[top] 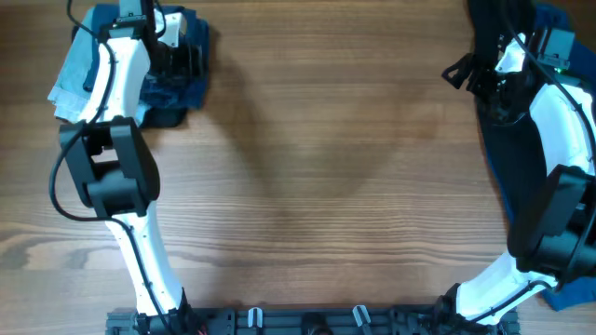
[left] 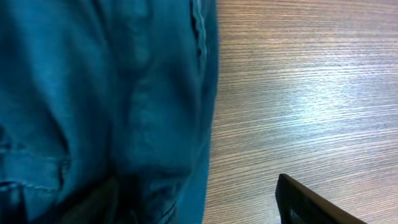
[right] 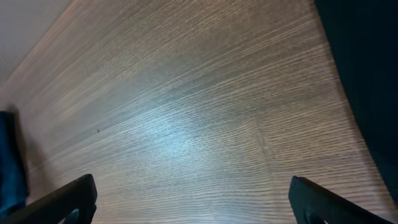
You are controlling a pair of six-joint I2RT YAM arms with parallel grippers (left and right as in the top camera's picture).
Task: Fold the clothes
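A pile of clothes lies at the table's far left: a dark blue garment [top: 191,88] and a light-blue denim piece [top: 70,79]. My left gripper [top: 182,60] is over this pile, open. In the left wrist view the blue fabric [left: 112,93] fills the left half and covers one finger of the left gripper [left: 193,196]; the other finger stands over bare wood. Dark navy shorts [top: 507,158] lie along the right edge. My right gripper [top: 466,73] is open and empty over bare wood [right: 193,193], just left of the navy fabric [right: 367,74].
The wooden table [top: 326,158] stretches between the two arms. Brighter blue fabric shows at the far right corner [top: 551,19] and the near right corner [top: 570,298]. Both arm bases stand at the front edge.
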